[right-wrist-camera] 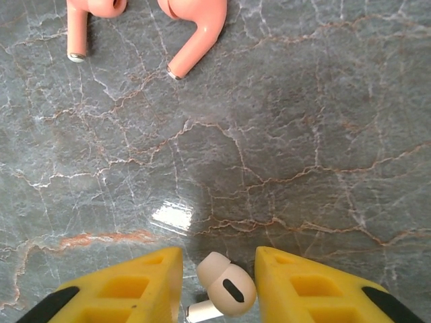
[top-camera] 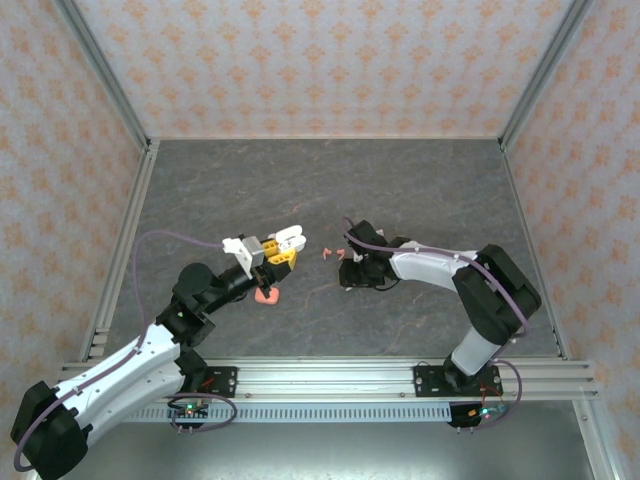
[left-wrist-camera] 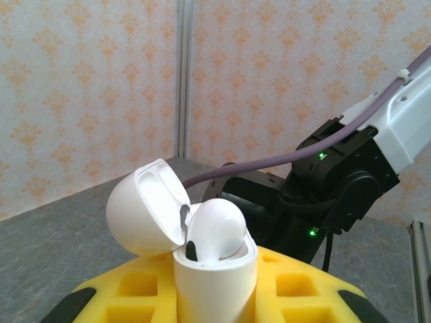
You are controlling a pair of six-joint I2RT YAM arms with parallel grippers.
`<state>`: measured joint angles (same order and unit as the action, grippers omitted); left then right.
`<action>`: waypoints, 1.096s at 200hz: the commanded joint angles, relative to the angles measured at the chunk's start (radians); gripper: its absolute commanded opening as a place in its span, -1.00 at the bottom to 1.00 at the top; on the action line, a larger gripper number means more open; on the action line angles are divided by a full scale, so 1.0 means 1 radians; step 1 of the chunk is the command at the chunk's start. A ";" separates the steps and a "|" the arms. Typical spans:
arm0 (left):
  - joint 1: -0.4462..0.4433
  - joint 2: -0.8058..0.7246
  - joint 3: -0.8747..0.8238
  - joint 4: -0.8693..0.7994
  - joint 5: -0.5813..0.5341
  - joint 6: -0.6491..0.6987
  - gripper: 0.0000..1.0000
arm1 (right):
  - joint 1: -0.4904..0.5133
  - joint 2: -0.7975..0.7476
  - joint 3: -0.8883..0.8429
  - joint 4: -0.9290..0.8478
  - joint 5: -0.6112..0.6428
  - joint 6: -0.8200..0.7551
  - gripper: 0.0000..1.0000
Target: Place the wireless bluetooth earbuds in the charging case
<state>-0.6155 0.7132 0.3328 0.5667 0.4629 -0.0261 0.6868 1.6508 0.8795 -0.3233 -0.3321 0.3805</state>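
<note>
The left hand (top-camera: 278, 250) is clamped on the white charging case (left-wrist-camera: 215, 272) and holds it upright above the tabletop (top-camera: 330, 190), with the lid (left-wrist-camera: 145, 208) swung back. The right hand (right-wrist-camera: 218, 269) is low over the dark marbled surface. Its yellow fingers (right-wrist-camera: 303, 282) stand apart on either side of a loose white earbud (right-wrist-camera: 227, 289), which lies on the stone. One finger is at the bud's edge and a thin gap shows at the other.

In the left wrist view the right arm (left-wrist-camera: 337, 182) and its purple cable (left-wrist-camera: 269, 165) rise just behind the open case. Below the left forearm lies a pink rounded object (top-camera: 267, 295), too small to identify.

A seated earbud (left-wrist-camera: 215, 229) fills one well of the case, its dome sticking out above the rim. Two pink earbuds (right-wrist-camera: 195, 33) lie side by side on the tabletop between the hands. They are ahead of the right hand's fingers and well apart from the loose white one.
</note>
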 commanded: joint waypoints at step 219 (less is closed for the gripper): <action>-0.009 -0.018 -0.023 -0.010 0.002 -0.007 -1.00 | 0.063 -0.331 0.071 -0.152 0.215 -0.310 -0.65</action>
<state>-0.6155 0.6884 0.3054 0.5247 0.4370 -0.0261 0.7456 1.4284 0.9314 -0.4389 -0.1848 0.1989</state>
